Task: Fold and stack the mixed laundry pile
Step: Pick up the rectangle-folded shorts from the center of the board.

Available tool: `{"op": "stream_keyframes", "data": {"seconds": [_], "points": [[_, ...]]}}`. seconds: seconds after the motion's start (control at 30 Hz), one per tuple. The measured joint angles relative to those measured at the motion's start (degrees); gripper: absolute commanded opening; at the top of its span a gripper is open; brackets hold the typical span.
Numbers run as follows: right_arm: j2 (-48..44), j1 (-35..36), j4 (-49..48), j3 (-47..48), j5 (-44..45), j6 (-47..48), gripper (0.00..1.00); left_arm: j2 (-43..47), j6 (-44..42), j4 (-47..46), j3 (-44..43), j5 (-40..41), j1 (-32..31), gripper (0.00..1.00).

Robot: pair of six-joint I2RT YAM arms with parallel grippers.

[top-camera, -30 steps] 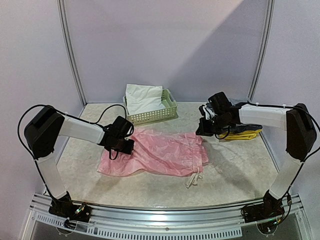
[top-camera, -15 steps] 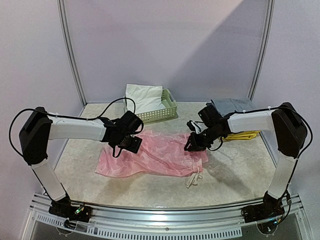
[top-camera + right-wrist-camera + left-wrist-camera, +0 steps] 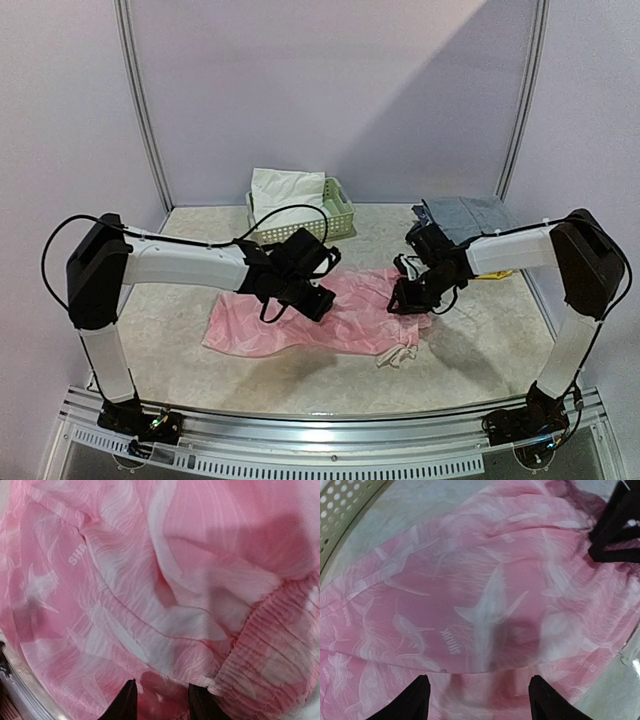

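A thin pink garment [image 3: 262, 328] printed with white sharks lies spread on the table, its white drawstring ties [image 3: 397, 353] at the front right. My left gripper [image 3: 308, 298] hovers low over its middle, jaws wide open, with pink cloth [image 3: 485, 580] under the fingertips [image 3: 417, 697]. My right gripper [image 3: 412, 298] is down at the garment's right end, by the gathered waistband [image 3: 280, 645]. Its jaws stand partly open with rumpled pink cloth [image 3: 150, 580] between and below them. A white garment [image 3: 285, 192] lies in the basket at the back.
The pale green lattice basket [image 3: 340, 218] stands at the back centre. Folded grey-blue clothes [image 3: 465, 212] and a yellow piece [image 3: 497, 270] lie at the right, behind the right arm. A metal rail [image 3: 330, 455] runs along the near edge.
Both arms have swung in toward the middle, the right one away from the folded clothes and down onto the pink garment. Both sets of jaws have opened wider. The garment's right end has bunched up.
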State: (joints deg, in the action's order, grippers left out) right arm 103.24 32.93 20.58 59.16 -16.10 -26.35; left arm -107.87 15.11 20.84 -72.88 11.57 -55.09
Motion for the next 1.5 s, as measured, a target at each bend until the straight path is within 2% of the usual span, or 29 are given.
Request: {"op": "stream_keyframes", "data": {"seconds": [0.13,0.23,0.37,0.57,0.7,0.87,1.0,1.2,1.27,1.3,1.33,1.37,1.5], "points": [[-4.42,-0.24,0.87,-0.02,0.15,-0.09,0.56,-1.44,-3.63,-0.24,-2.89,0.07,-4.55,0.84],[-9.18,-1.14,0.74,-0.28,1.44,-0.70,0.67,-2.32,-7.72,-0.76,-5.33,1.44,-9.11,0.89],[-16.68,-3.89,-1.22,-4.55,4.98,-2.38,0.75,-4.52,-14.97,-2.71,-8.13,3.82,-14.67,0.92],[-23.76,-9.62,-2.54,-13.27,8.76,-5.86,0.92,-15.32,-27.19,-3.45,-18.01,10.21,-19.98,0.93],[-27.43,-11.28,-2.62,-16.00,10.93,-7.10,0.99,-23.28,-33.79,-3.10,-25.31,13.92,-22.21,0.93],[-29.75,-12.26,-3.08,-17.33,12.39,-7.93,0.99,-26.88,-38.80,-3.13,-28.61,15.37,-23.04,0.90],[-30.23,-13.18,-3.34,-18.71,12.98,-8.37,0.99,-28.41,-41.59,-4.37,-30.71,16.92,-23.02,0.80],[-30.51,-13.51,-3.54,-19.17,13.27,-8.57,0.99,-32.06,-44.46,-7.93,-32.98,20.00,-22.82,0.54],[-30.51,-13.51,-3.54,-19.17,13.27,-8.57,0.99,-32.52,-44.72,-8.81,-33.05,20.65,-22.64,0.41],[-30.51,-13.51,-3.54,-19.19,13.29,-8.57,0.99,-32.83,-45.11,-9.27,-33.05,20.87,-22.58,0.32],[-30.53,-13.51,-3.56,-19.21,13.29,-8.59,0.99,-33.14,-45.38,-9.75,-33.03,21.05,-22.47,0.13],[-30.53,-13.51,-3.69,-19.30,13.29,-8.61,0.99,-33.31,-45.16,-10.16,-32.96,21.27,-22.43,0.01],[-30.56,-13.51,-4.00,-19.71,13.14,-8.79,0.99,-33.57,-45.22,-13.73,-30.93,22.34,-22.03,0.00]]}}
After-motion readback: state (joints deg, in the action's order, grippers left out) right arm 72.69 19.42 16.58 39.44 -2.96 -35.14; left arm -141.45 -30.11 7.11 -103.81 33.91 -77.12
